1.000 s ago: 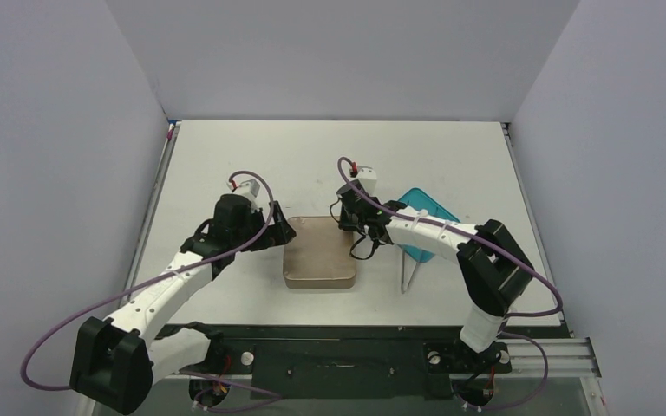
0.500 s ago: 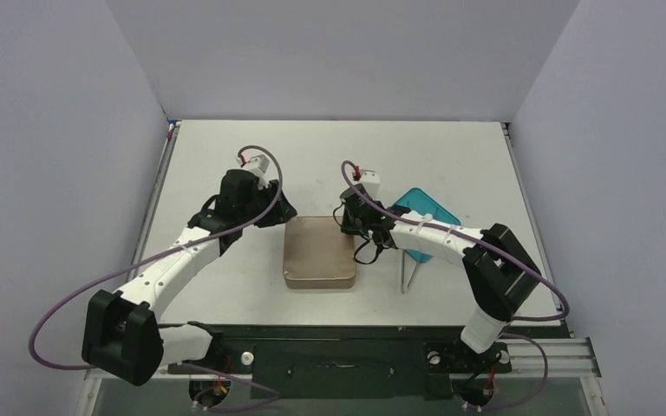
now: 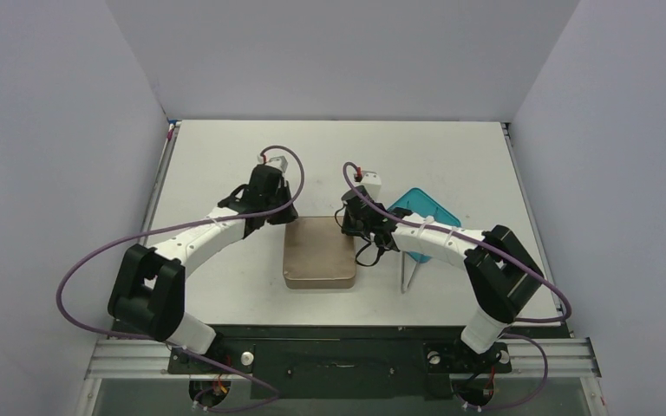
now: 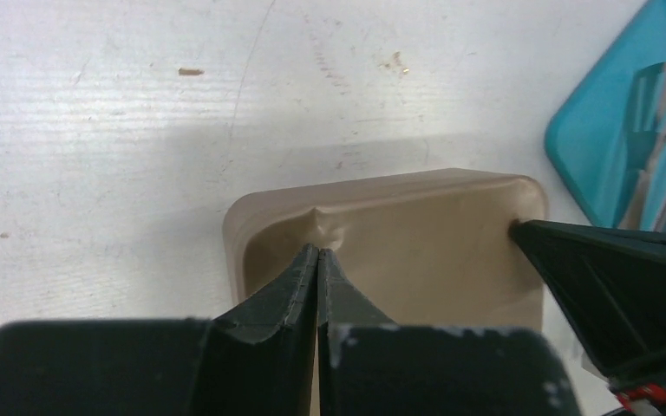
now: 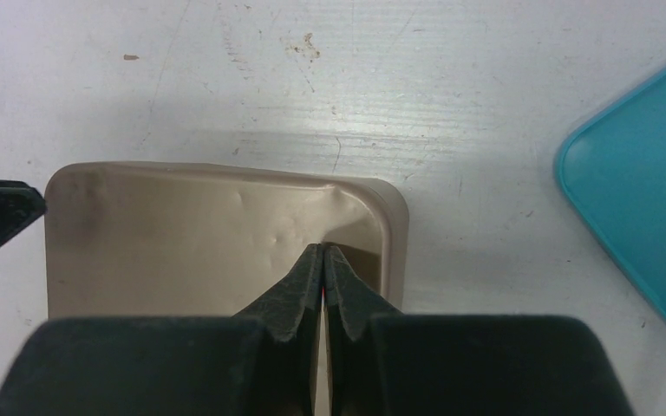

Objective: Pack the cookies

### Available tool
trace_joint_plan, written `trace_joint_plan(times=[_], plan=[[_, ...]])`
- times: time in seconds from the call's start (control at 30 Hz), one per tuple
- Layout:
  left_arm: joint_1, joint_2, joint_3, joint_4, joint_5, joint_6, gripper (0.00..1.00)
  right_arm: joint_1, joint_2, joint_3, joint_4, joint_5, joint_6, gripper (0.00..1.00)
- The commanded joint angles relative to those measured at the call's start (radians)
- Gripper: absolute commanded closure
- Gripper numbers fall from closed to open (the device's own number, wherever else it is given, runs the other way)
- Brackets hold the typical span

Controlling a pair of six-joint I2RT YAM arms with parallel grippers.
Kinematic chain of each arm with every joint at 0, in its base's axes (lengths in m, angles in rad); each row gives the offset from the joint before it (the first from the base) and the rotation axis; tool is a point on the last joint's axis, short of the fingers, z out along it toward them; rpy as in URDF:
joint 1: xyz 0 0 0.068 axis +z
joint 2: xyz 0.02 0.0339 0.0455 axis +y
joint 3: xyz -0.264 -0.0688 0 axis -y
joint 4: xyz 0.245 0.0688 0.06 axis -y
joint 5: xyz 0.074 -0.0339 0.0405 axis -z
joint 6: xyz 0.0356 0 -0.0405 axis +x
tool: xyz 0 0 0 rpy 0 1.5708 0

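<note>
The cookies are hidden. A square brown tin [image 3: 319, 253] lies in the middle of the table with its smooth lid on. My left gripper [image 3: 288, 215] is shut, and its tips [image 4: 318, 251] rest on a dent near the lid's far left corner [image 4: 416, 234]. My right gripper [image 3: 353, 227] is shut too, its tips [image 5: 323, 250] pressing on the lid [image 5: 182, 243] near the far right corner. Nothing shows between either pair of fingers. Each wrist view shows the other gripper's black finger touching the tin's edge.
A teal square plate [image 3: 429, 212] lies to the right of the tin, and it also shows in the left wrist view [image 4: 607, 147] and the right wrist view [image 5: 642, 191]. A thin metal utensil [image 3: 409, 273] lies at the plate's near edge. Crumbs dot the white table [image 4: 395, 62].
My left arm has swung right and farther back, and its gripper has gone from open to shut, ending on the tin's far left corner. The right arm has barely moved.
</note>
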Motion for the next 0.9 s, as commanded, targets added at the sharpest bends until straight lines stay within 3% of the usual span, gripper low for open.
trace_joint_plan(times=[0.0,0.4,0.87], plan=[[-0.004,0.048,-0.057,0.034,-0.115,-0.036,1.0,0.008,-0.007,-0.035,-0.053,-0.007,0.001,1.0],[0.005,0.113,-0.18,0.086,-0.143,-0.059,1.0,0.008,-0.019,-0.029,-0.061,-0.014,0.004,1.0],[0.0,-0.131,-0.167,0.1,0.083,-0.046,1.0,0.087,-0.167,0.006,-0.148,0.074,-0.039,1.0]])
